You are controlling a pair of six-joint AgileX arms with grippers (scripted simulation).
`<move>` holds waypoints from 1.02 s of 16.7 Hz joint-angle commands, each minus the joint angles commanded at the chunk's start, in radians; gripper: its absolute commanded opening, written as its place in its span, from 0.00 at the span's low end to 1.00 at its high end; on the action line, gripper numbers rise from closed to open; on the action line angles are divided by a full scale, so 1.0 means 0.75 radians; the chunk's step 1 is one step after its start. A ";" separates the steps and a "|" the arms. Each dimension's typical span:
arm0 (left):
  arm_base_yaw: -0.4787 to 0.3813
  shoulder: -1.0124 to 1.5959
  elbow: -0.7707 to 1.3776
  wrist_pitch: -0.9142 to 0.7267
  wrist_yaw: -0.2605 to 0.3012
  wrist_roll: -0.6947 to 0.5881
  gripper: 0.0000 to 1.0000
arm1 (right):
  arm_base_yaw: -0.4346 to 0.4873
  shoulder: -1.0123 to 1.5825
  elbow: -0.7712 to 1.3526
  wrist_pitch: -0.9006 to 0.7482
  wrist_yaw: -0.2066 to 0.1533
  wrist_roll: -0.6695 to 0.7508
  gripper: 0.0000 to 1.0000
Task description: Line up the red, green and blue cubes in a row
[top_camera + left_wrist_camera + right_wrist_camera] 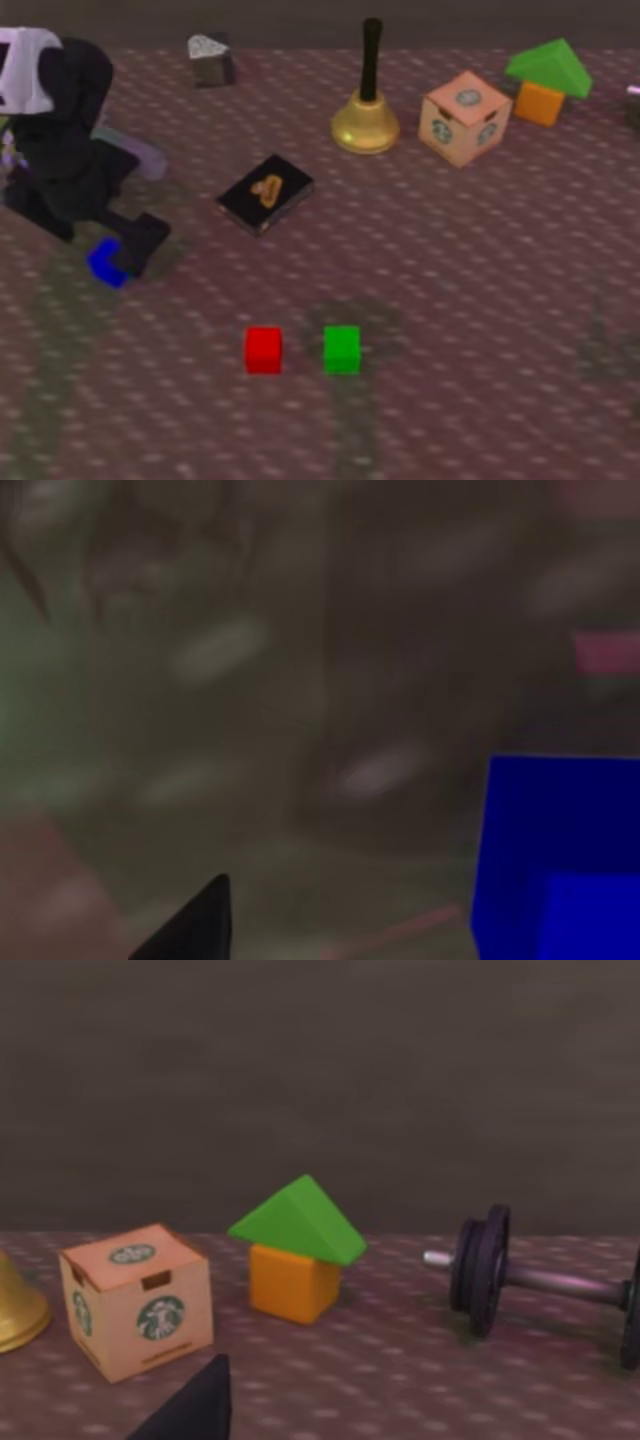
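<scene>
Nearest the camera in the top view, the red cube (263, 350) and the green cube (342, 349) are sitting side by side on the bench (480, 300), a small gap between them, red at nine o'clock of green. Farther back, at about ten o'clock from the red cube, the left hand (122, 252) is reaching down at the blue cube (106, 263); its fingers seem to be flanking the cube, but I cannot tell whether they are gripping it. The step in hand looks like fetching blue. The next move calls for carrying it to join the row. The right hand is sitting parked off the bench's right side.
</scene>
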 joint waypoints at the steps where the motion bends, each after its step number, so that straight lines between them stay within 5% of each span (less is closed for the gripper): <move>1: 0.000 0.021 -0.024 0.044 0.000 0.000 1.00 | 0.000 0.000 0.000 0.000 0.000 0.000 1.00; 7: -0.001 0.049 -0.053 0.091 0.000 0.001 1.00 | 0.000 0.000 0.000 0.000 0.000 0.000 1.00; 17: -0.001 0.049 -0.053 0.091 0.000 0.001 0.25 | 0.000 0.000 0.000 0.000 0.000 0.000 1.00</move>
